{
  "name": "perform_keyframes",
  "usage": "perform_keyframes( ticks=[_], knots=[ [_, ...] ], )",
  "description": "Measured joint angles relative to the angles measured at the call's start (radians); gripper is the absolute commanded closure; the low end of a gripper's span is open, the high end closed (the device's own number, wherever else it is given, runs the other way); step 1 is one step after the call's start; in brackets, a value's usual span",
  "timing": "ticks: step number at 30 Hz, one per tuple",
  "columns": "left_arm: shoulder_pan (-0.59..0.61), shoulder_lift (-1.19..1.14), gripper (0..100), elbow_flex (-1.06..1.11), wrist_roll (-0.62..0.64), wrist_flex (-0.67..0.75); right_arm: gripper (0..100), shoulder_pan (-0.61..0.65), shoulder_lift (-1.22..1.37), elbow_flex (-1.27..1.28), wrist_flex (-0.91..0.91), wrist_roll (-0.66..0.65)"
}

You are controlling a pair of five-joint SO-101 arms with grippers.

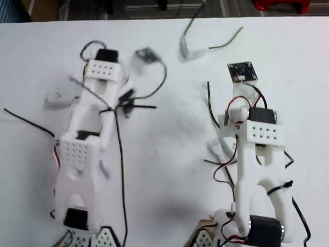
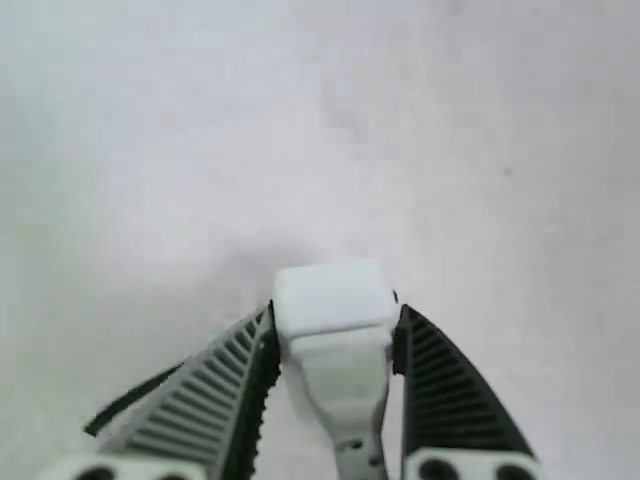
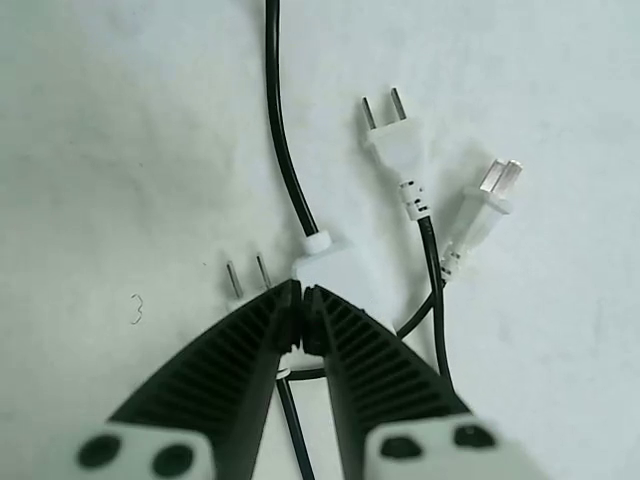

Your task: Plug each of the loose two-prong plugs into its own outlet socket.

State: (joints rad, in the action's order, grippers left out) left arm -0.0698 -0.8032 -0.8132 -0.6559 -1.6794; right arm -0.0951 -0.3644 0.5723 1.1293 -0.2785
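1. Step in hand, as I judge it: picking up and pairing. One plug already sits in a socket, at the far edge of the table.
2. The left claw (image 2: pixel 335 318) is clamped on a block (image 2: pixel 333 300), with a ribbed finger touching each side, above bare worktop (image 2: pixel 150 120). I cannot tell whether the block is a plug or a socket, because its front face points away.
3. The right claw (image 3: pixel 300 296) is closed, tips together, right at the edge of a white body (image 3: pixel 332 268). I cannot tell whether it pinches anything.
4. Beside that body, two prongs (image 3: pixel 245 275) poke out from under one finger. Near them lie a round-pin plug (image 3: pixel 398 150) and a flat-blade plug (image 3: pixel 482 208), both loose on the worktop.
5. Next move, by my guess: the right claw must open, close round one plug's body, and bring its prongs square to the socket holes. The left claw should turn its block to face the plug.
6. Materials and shapes:
   - The block is smooth moulded white plastic, boxy, with a narrower neck and a grey cord.
   - The fingers are black, ribbed wedges.
   - The round-pin plug is white, with a ridged collar and thin metal pins.
   - The flat-blade plug looks pale and translucent.
   - The cable (image 3: pixel 280 130) is black, glossy and limp.
   - The worktop is matt white.
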Motion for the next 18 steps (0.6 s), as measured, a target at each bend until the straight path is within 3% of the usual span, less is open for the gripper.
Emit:
perform_keyframes(
  ticks=[8, 12, 18],
  knots=[
    [-0.098, 0.000, 92, -0.305, 0.014, 0.137, 98.1, 0.000, 0.000, 0.000, 0.000, 0.000],
    [-0.098, 0.000, 92, -0.302, 0.009, 0.338, 98.1, 0.002, 0.000, 0.002, 0.000, 0.000],
    [-0.098, -0.002, 92, -0.155, -0.107, 0.631, 98.1, 0.002, 0.000, 0.002, 0.000, 0.000]
  ],
)
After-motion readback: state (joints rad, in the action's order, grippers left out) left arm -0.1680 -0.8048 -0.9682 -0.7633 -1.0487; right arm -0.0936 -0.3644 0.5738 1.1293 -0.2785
